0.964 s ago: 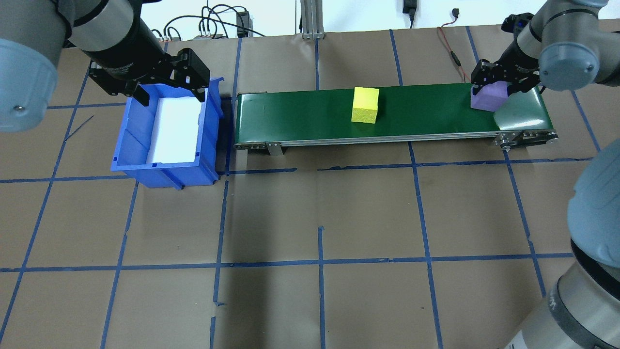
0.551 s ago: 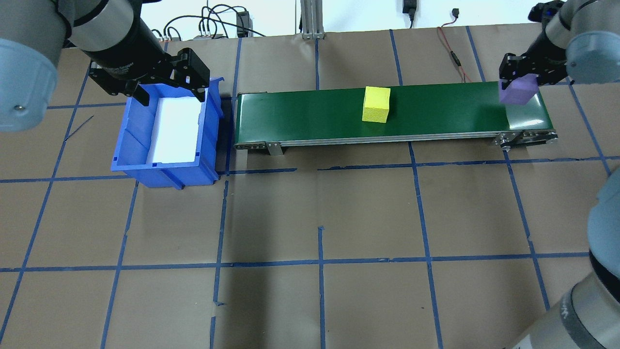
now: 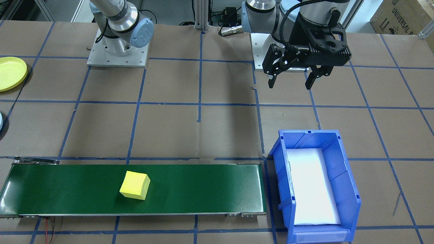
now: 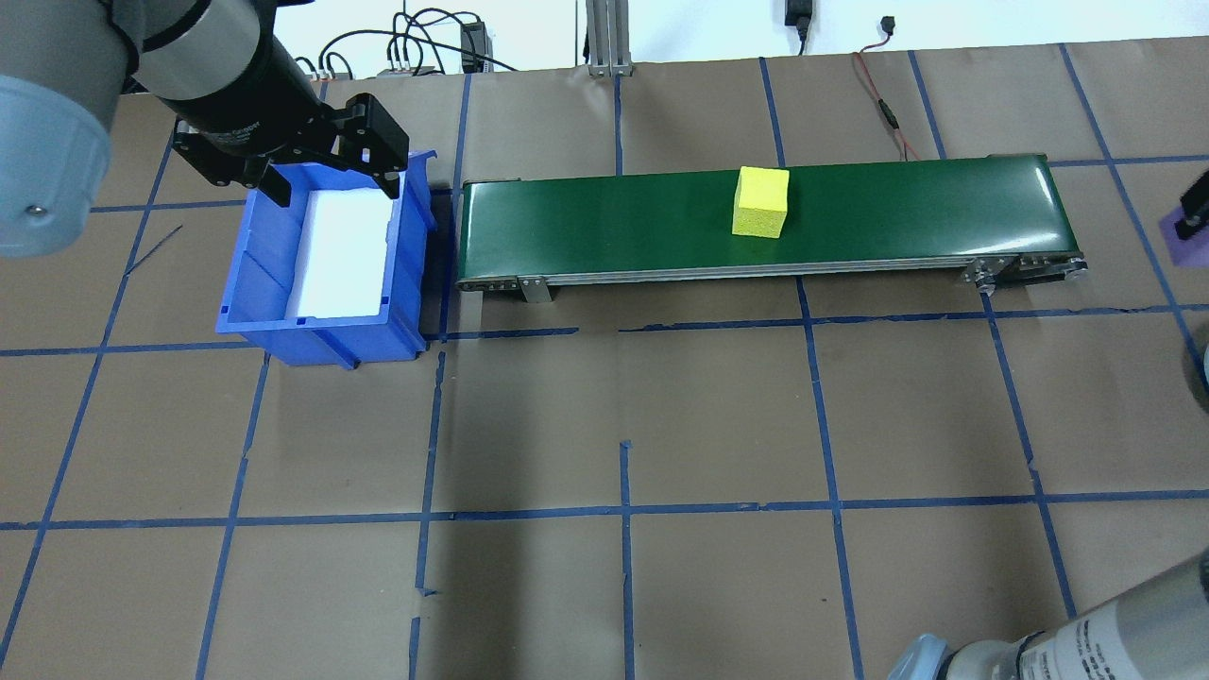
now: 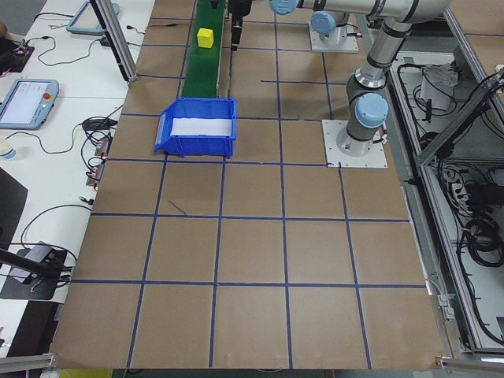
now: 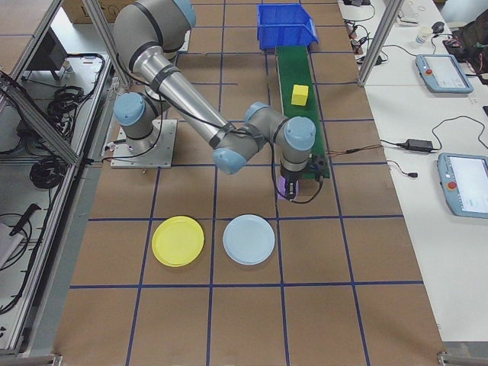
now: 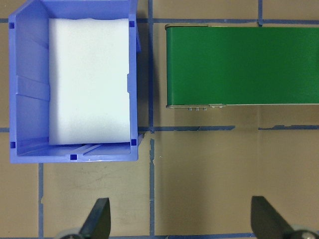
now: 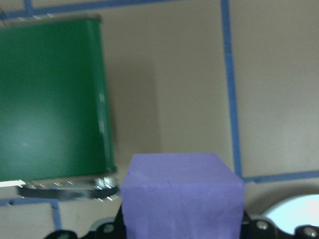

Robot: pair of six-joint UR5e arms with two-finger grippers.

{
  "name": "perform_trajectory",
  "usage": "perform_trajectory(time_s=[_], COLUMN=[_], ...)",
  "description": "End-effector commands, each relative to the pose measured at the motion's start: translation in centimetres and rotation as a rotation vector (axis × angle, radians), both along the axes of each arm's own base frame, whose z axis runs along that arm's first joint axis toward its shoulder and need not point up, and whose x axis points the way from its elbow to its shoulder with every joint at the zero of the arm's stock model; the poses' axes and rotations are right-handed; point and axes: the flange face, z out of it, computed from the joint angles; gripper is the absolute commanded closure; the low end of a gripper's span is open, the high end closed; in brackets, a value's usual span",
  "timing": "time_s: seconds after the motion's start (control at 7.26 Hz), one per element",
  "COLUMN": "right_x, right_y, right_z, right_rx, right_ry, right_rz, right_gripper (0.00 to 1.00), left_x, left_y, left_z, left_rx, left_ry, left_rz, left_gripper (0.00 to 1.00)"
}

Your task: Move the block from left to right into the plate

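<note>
Two tools are mine. My right tool (image 6: 293,187) is clamped on the purple block (image 8: 182,194); in the right wrist view the block fills the lower middle of the frame between my fingers, its top face level, held clear of the tabletop (image 4: 718,416). The green conveyor belt (image 8: 50,99) lies at about ten o'clock from the block in that view, its end roller just beside the block's left edge, and a pale round rim shows at about four o'clock.

In the exterior right view my right tool hangs just past the near end of the conveyor belt (image 6: 299,91). The yellow plate (image 6: 178,240) lies on the tabletop at about eight o'clock from the tool, well apart from it, with the pale blue plate (image 6: 248,239) between, nearer the tool at about seven o'clock. The two plates sit side by side without touching. In the overhead view only a sliver of the purple block (image 4: 1188,229) shows at the right edge, off the belt.

My left tool (image 3: 294,76) hangs with its fingers spread apart and nothing between them, beside the blue bin (image 4: 326,260), which holds a white foam pad (image 7: 89,79). A yellow block (image 4: 761,202) rests on the conveyor belt (image 4: 661,227), at about three o'clock from the bin.
</note>
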Motion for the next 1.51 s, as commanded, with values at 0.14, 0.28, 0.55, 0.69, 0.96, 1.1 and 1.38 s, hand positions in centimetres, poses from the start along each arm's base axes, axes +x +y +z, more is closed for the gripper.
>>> perform_trajectory(time_s=[0.14, 0.28, 0.55, 0.69, 0.96, 1.1, 1.38], right_x=[-7.5, -8.4, -10.0, -10.2, -10.1, -8.3, 3.5], right_y=[8.2, 8.9, 9.7, 9.6, 8.9, 7.4, -0.9], right_z=[-5.6, -6.5, -7.7, -7.1, -5.1, -1.9, 3.0], right_rx=[0.044, 0.071, 0.067, 0.058, 0.034, -0.005, -0.1], right_ry=[0.005, 0.019, 0.027, 0.034, 0.049, 0.068, 0.06], right_rz=[-0.008, -0.02, -0.045, -0.045, -0.044, -0.022, 0.02], right_gripper=[0.58, 0.54, 0.25, 0.0, 0.0, 0.0, 0.0], left_x=[0.0, 0.0, -0.1, -0.1, -0.3, -0.4, -0.4], left_y=[0.0, 0.0, 0.0, 0.0, 0.1, 0.1, 0.1], left_z=[0.0, 0.0, 0.0, 0.0, 0.0, 0.0, 0.0], left_rx=[0.001, 0.001, 0.002, 0.001, 0.001, 0.001, 0.001], left_ry=[-0.001, -0.001, 0.0, 0.0, 0.002, 0.002, 0.004], left_rz=[0.0, 0.0, -0.002, -0.002, -0.005, -0.008, -0.007], left_gripper=[0.0, 0.0, 0.0, 0.0, 0.0, 0.0, 0.0])
